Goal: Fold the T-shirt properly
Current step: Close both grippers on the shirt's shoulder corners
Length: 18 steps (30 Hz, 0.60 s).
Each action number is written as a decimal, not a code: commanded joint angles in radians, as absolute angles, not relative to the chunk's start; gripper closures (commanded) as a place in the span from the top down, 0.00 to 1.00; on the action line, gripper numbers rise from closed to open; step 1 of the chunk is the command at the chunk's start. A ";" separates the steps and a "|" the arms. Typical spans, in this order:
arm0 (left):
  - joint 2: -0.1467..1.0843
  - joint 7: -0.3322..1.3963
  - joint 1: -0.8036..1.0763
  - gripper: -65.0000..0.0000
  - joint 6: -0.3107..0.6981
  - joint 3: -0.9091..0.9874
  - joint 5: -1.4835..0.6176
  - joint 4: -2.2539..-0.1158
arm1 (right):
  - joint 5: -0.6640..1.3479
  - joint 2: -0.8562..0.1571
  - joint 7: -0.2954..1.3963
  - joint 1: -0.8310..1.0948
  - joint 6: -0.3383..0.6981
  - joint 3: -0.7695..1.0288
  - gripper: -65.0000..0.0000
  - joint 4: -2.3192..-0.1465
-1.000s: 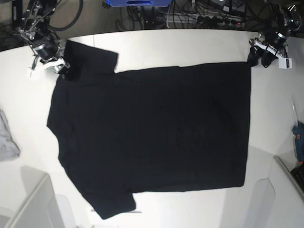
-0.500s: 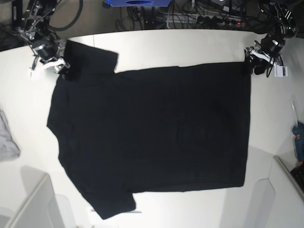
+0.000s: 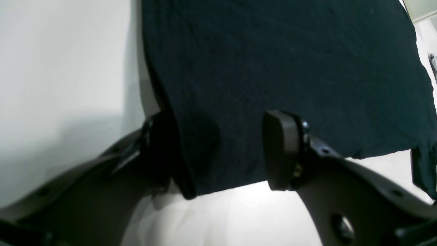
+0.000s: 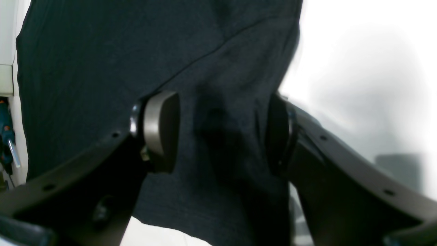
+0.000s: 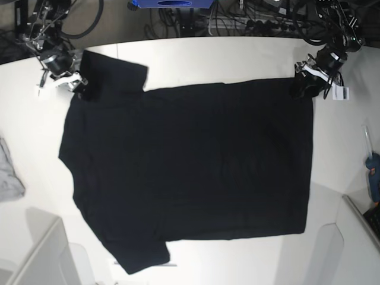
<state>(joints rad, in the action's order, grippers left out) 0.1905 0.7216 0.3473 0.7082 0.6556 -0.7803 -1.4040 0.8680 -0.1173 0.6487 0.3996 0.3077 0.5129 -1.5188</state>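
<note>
The black T-shirt (image 5: 190, 166) lies flat and plain side up on the white table (image 5: 196, 59), collar end to the left in the base view. My left gripper (image 5: 301, 88) is at the shirt's back right hem corner. In the left wrist view, my left gripper (image 3: 218, 153) stands open with that corner of the T-shirt (image 3: 273, 51) between its fingers. My right gripper (image 5: 76, 86) is at the back left sleeve. In the right wrist view, my right gripper (image 4: 218, 133) is also open, above the edge of the T-shirt (image 4: 102, 51).
A small grey cloth (image 5: 9, 175) lies at the table's left edge. A blue tool (image 5: 373, 172) rests at the right edge. White bins stand at the front left (image 5: 35, 255) and front right (image 5: 356, 228). Cables run behind the table.
My left gripper has moved left and slightly forward in the base view, from beside the shirt onto its hem corner. The right gripper and the shirt have stayed put.
</note>
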 commanded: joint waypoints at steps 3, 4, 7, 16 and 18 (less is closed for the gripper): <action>0.194 0.774 0.343 0.53 0.698 0.651 -0.739 -1.368 | 0.806 -0.117 0.736 0.420 0.278 0.506 0.55 -1.504; 0.194 0.774 0.341 0.48 0.698 0.651 -0.739 -1.354 | 0.806 -0.117 0.736 0.420 0.278 0.506 0.55 -1.504; 0.194 0.774 0.341 0.30 0.698 0.651 -0.739 -1.342 | 0.806 -0.117 0.736 0.420 0.278 0.510 0.55 -1.504; 0.197 0.774 0.334 0.00 0.698 0.650 -0.737 -1.342 | 0.808 -0.117 0.734 0.397 0.278 0.515 0.00 -1.471; 0.199 0.774 0.334 0.00 0.698 0.650 -0.737 -1.342 | 0.808 -0.117 0.734 0.389 0.278 0.515 0.00 -1.442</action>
